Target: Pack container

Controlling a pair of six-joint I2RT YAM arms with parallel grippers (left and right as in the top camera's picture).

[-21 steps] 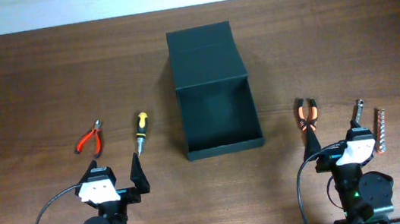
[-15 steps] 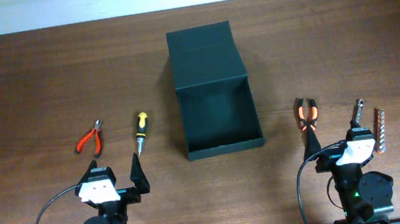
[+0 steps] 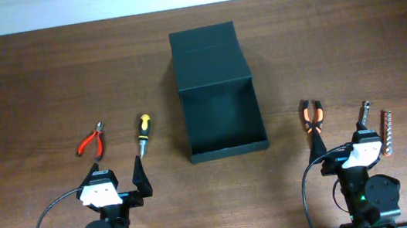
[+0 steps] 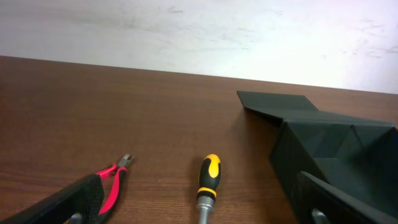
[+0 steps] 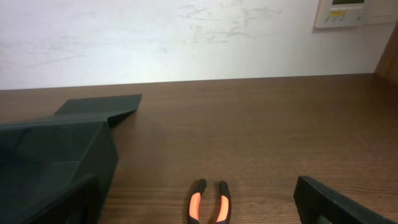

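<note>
The container (image 3: 227, 151), a dark green-black box, lies in the middle of the table with its flap lid (image 3: 205, 54) folded back and nothing inside. My left gripper (image 3: 116, 174) is open near the front edge, left of the box, and holds nothing. Just beyond it lie red-handled pliers (image 3: 92, 141) and a yellow-and-black screwdriver (image 3: 143, 133). The left wrist view shows both tools, pliers (image 4: 117, 181) and screwdriver (image 4: 208, 179), between my fingers (image 4: 69, 203). My right gripper (image 3: 345, 144) is open, empty, right of the box. Orange-handled pliers (image 3: 313, 116) lie ahead of it, pliers (image 5: 208, 203).
A slim metal driver (image 3: 363, 114) and a strip of bits (image 3: 389, 133) lie at the right, beside the right gripper. A pale wall (image 5: 186, 37) rises behind the table's far edge. The box side (image 4: 292, 162) is close to my left gripper's right finger.
</note>
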